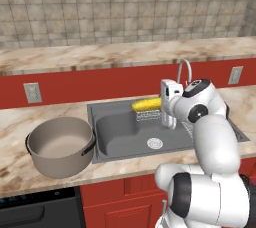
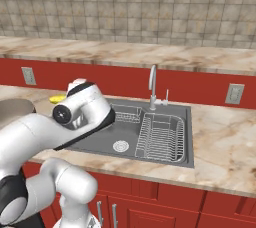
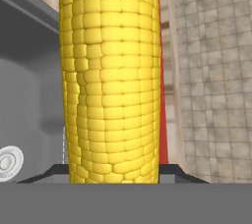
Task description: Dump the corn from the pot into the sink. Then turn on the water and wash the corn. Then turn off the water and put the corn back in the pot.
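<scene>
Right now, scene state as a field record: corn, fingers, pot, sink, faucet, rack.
corn: yellow cob, held level in the air above the sink, at its rear edge
fingers: closed on the corn; gripper points sideways toward the pot side
pot: on the counter left of the sink, upright, nothing visible inside
sink: dark grey, round silver drain in the near basin
faucet: behind the sink, no water visible
rack: wire dish rack in the right basin
</scene>
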{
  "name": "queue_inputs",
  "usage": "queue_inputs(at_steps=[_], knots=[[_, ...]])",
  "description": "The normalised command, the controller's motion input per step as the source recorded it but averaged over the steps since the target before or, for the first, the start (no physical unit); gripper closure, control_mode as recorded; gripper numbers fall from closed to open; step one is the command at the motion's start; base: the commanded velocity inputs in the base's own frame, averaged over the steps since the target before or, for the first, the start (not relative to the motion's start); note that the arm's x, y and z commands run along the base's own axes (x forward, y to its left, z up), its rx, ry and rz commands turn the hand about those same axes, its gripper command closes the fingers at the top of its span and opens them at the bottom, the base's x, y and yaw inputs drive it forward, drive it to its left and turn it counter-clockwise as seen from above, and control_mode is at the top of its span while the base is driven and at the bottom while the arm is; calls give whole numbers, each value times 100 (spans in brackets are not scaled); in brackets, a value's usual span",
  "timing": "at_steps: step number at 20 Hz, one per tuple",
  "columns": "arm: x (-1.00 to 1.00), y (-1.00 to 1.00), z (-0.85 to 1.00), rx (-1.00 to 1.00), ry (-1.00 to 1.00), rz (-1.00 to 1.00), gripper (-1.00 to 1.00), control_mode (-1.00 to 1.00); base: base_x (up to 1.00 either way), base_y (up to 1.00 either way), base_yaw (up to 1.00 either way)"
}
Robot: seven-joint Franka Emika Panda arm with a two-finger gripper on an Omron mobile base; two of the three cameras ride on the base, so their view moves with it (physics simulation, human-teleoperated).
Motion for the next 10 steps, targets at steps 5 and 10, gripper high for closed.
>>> queue_inputs(at_steps=[5, 10], knots=[[0, 39, 93, -3, 22, 15, 100, -100, 0, 0, 0], [-4, 65, 58, -13, 19, 16, 100, -100, 0, 0, 0]])
